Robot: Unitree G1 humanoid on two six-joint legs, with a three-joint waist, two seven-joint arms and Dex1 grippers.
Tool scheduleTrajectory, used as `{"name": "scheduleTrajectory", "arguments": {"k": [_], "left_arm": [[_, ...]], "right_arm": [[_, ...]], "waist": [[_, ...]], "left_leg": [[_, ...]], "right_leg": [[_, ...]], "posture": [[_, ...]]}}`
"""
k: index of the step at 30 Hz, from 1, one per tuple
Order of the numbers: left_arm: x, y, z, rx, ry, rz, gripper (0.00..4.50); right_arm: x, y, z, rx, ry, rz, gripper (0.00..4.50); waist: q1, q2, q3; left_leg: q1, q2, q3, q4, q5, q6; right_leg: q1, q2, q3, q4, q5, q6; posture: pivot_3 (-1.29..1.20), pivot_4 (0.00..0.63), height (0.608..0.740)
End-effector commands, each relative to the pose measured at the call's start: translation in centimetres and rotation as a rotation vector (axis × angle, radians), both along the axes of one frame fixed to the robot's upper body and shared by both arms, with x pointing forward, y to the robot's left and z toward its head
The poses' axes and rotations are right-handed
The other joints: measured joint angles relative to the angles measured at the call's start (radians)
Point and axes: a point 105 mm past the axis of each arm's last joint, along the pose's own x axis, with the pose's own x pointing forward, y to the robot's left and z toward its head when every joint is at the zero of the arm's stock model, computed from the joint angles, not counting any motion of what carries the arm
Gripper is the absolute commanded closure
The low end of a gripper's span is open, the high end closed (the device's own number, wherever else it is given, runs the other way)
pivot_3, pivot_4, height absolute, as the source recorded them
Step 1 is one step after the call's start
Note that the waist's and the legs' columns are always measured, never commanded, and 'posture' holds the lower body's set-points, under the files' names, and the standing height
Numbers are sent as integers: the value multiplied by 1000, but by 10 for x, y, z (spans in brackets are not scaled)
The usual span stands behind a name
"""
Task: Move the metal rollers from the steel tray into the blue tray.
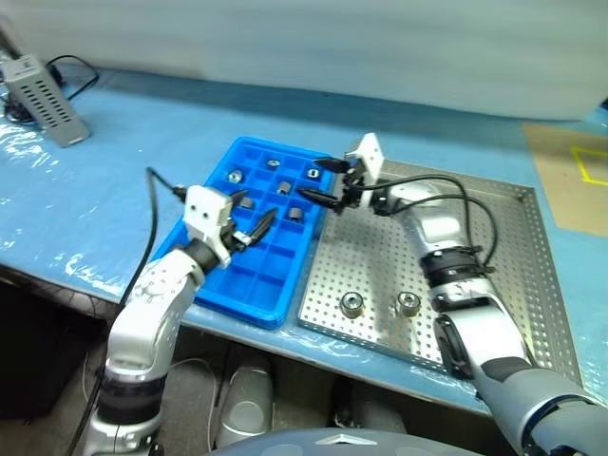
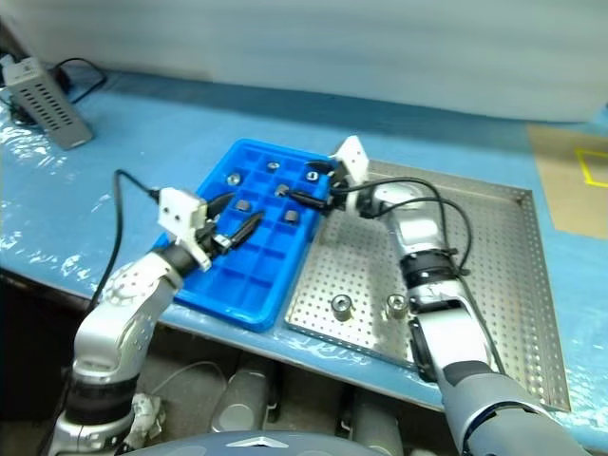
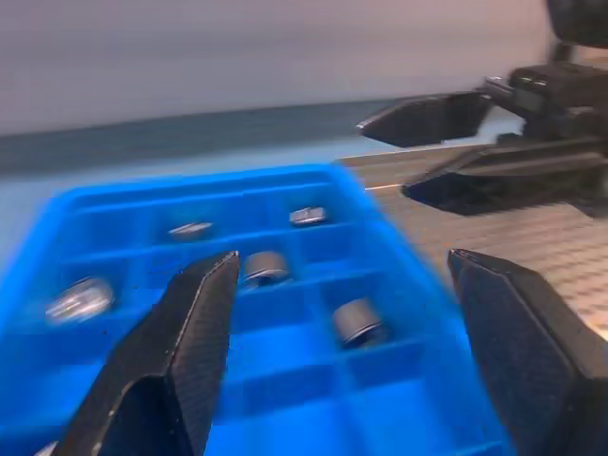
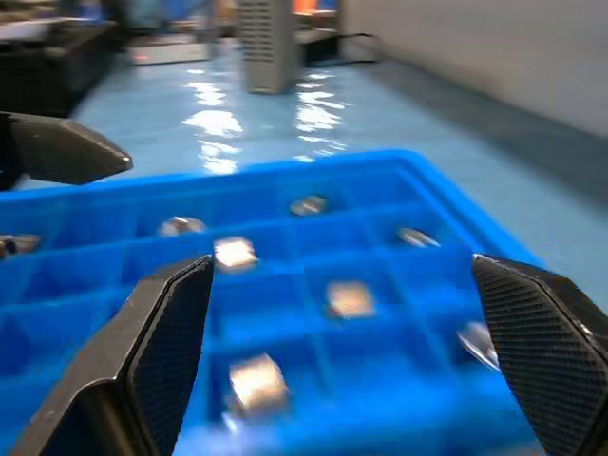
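Rollers left to move number two: a pair of metal rollers (image 1: pixel 352 305) (image 1: pixel 408 304) stands side by side near the front rim of the steel tray (image 1: pixel 532 285), each upright with its dark hole facing up. Several others already lie in separate compartments toward the far end of the blue tray (image 1: pixel 249 285), which sits just beside the steel tray on the desk (image 1: pixel 142 161). Both claws hang over that far region, well away from the remaining pair. Right claw (image 1: pixel 328 182) is spread wide with nothing between its fingers, hovering at the shared edge of the two trays and pointing toward the blue one. Left claw (image 1: pixel 255 226) is partly open and empty above the blue tray's middle. From either claw the two rollers lie back toward the robot; the right arm already reaches across the steel tray, so it looks the better placed to pull back and come down on them.
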Motion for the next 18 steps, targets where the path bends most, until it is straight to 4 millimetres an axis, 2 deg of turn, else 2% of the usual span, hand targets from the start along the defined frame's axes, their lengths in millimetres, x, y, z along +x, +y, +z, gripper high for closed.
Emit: {"name": "scheduleTrajectory", "arguments": {"k": [1, 4, 6, 10, 15, 18], "left_arm": [[5, -27, 2, 11, -10, -180, 801], [10, -48, -17, 114, 45, -367, 801], [16, -55, -22, 147, 55, -419, 801], [40, -66, -18, 182, 33, -414, 801], [59, -99, -15, 181, 13, -414, 801], [60, -124, -19, 163, 43, -451, 801]], "right_arm": [[-7, -32, 21, 18, -62, -116, 0], [-20, -68, 15, -9, -61, -272, 0], [-28, -80, 13, -3, -55, -330, 0], [-42, -90, 7, -8, -45, -399, 0], [-49, -98, 6, -5, -55, -468, 0], [-56, -103, 6, -5, -60, -504, 0]], "waist": [[-41, -1, 0], [-101, -1, -1], [-143, -1, -1], [-203, -1, -1], [-219, 0, -2], [-228, 1, -3]], "left_leg": [[0, 0, 0, 0, 1, 1], [-1, 0, 1, 0, 2, 4], [0, 0, 1, -1, 1, 5], [0, 0, 1, -1, -1, 8], [0, 0, 1, 1, 0, 10], [-1, -1, 1, 2, -2, 14]], "right_leg": [[0, 0, 0, 0, 0, 0], [-1, 0, 1, -1, 0, 0], [-1, 0, 1, -2, 0, 1], [-2, 1, 1, -2, 0, 0], [1, 1, 0, -6, -2, 8], [4, 1, 0, -10, 2, 4]], "posture": [[-108, 150, 740], [-217, 150, 740], [-254, 150, 740], [-312, 150, 740], [-394, 150, 740], [-441, 150, 740]]}}
